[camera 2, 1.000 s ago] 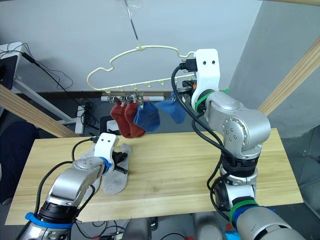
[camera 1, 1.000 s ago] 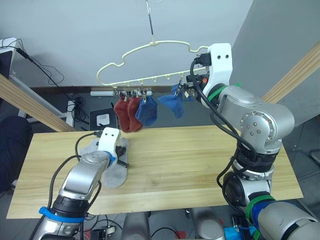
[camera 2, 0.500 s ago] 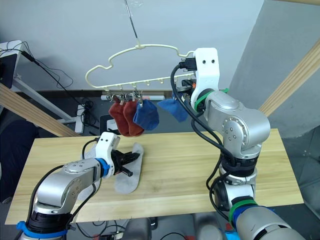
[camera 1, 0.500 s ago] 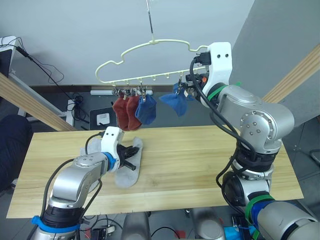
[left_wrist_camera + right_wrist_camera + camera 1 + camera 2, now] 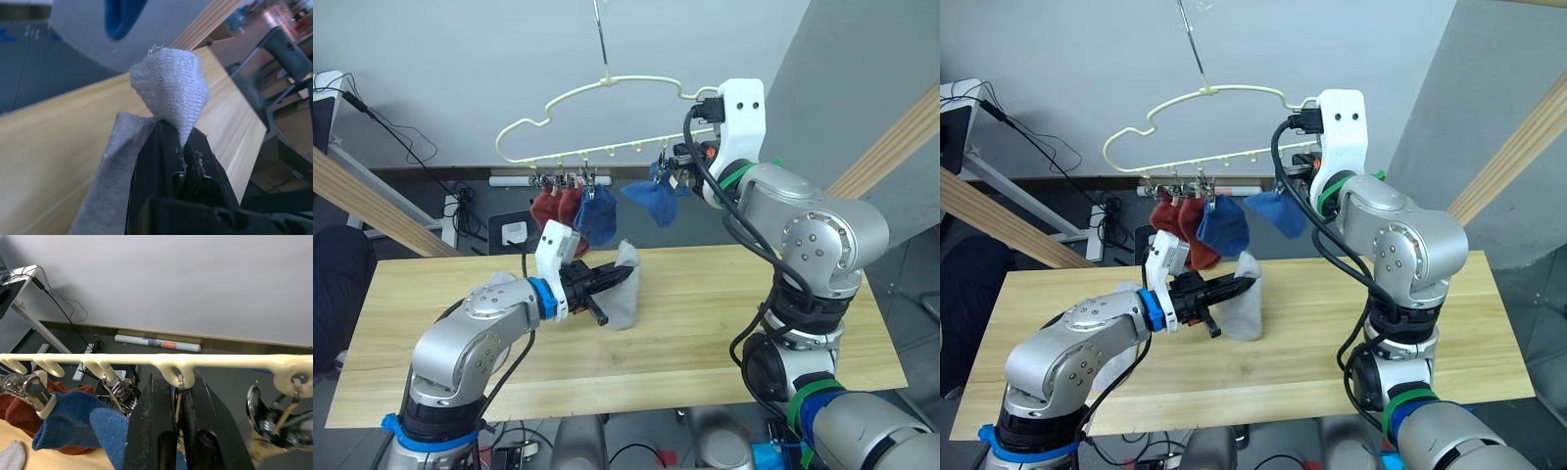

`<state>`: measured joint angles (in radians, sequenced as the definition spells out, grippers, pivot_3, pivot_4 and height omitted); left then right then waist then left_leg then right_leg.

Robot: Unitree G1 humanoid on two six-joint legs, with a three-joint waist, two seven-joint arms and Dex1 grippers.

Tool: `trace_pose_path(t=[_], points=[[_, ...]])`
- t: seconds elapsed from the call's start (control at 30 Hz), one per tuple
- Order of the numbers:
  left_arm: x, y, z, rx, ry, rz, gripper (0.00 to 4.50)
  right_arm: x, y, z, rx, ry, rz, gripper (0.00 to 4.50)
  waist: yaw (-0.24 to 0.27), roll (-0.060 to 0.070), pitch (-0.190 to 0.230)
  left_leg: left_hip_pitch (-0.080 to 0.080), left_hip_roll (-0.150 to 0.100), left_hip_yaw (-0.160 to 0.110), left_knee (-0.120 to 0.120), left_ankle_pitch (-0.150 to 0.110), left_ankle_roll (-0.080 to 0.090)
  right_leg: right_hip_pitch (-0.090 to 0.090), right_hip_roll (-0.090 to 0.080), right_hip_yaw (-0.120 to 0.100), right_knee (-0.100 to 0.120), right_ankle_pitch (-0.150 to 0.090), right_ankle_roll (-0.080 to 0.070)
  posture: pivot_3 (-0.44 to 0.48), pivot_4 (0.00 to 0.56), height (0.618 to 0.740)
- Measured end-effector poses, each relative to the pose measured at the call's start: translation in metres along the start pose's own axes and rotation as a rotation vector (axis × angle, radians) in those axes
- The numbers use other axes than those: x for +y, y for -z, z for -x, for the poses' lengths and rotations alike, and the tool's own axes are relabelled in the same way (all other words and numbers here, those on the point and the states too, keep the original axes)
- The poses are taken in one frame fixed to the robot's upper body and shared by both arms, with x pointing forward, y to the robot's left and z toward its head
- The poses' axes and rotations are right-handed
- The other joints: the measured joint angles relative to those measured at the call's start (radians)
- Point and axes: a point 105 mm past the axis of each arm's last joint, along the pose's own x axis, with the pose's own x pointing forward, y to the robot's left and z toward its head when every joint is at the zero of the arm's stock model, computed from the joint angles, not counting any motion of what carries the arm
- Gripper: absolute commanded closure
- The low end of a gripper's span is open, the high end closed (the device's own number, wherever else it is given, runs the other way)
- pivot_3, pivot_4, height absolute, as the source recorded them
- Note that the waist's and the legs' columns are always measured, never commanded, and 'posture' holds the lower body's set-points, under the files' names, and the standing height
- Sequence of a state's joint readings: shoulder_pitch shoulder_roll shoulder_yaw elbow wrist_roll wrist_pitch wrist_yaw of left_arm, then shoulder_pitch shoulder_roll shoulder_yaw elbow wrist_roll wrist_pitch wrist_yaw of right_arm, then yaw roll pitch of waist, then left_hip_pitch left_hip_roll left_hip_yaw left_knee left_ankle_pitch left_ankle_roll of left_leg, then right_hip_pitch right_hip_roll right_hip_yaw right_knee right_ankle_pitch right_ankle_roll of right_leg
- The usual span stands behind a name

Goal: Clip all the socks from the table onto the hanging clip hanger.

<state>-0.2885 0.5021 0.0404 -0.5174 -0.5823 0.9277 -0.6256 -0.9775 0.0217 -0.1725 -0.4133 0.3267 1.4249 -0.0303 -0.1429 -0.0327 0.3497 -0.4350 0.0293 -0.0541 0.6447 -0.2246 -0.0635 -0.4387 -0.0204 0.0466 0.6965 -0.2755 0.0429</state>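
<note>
You had the left gripper pinching a light grey sock by its upper edge, the rest of the fabric hanging down to the tabletop, just below and in front of the clip hanger. The left wrist view showed the black fingers pressed together on the knit, a grey fold bunched above their tips. Your right gripper was up at the clip hanger's right end, its fingers closed around one of the small metal clips on the frame's lower bar. Two rust red socks and two blue socks hung from the clip hanger's clips, red ones toward its left end.
</note>
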Motion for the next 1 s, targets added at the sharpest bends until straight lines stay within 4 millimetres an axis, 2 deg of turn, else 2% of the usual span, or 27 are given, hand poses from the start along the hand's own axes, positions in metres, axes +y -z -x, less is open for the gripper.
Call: trace_pose_path(t=[0.37, 0.73, 1.0], points=[[-0.012, -0.035, -0.033, -0.111, 0.092, -0.044, 4.46, 0.005, -0.001, -0.001, 0.010, -0.005, -0.009, 4.50, -0.004, 0.000, 0.001, -0.001, 0.000, 0.001, 0.000, 0.000, 0.000, 0.000, 0.000, 0.001, -0.001, 0.000, 0.000, -0.290, 0.363, 0.740], [-0.008, -0.020, -0.055, -0.081, 0.081, -0.042, 4.46, 0.008, -0.003, -0.001, 0.004, -0.010, -0.020, 4.50, -0.019, 0.000, 0.001, -0.001, 0.000, 0.001, 0.000, 0.000, 0.000, 0.000, 0.000, 0.000, -0.001, 0.000, 0.000, -0.308, 0.356, 0.740], [0.009, -0.032, -0.066, -0.116, 0.006, -0.082, 4.46, 0.006, -0.007, 0.000, -0.006, 0.001, -0.020, 4.50, -0.024, 0.000, 0.001, -0.001, 0.000, 0.000, 0.000, 0.000, 0.000, 0.000, 0.000, 0.000, -0.001, 0.000, 0.000, -0.314, 0.354, 0.740]])
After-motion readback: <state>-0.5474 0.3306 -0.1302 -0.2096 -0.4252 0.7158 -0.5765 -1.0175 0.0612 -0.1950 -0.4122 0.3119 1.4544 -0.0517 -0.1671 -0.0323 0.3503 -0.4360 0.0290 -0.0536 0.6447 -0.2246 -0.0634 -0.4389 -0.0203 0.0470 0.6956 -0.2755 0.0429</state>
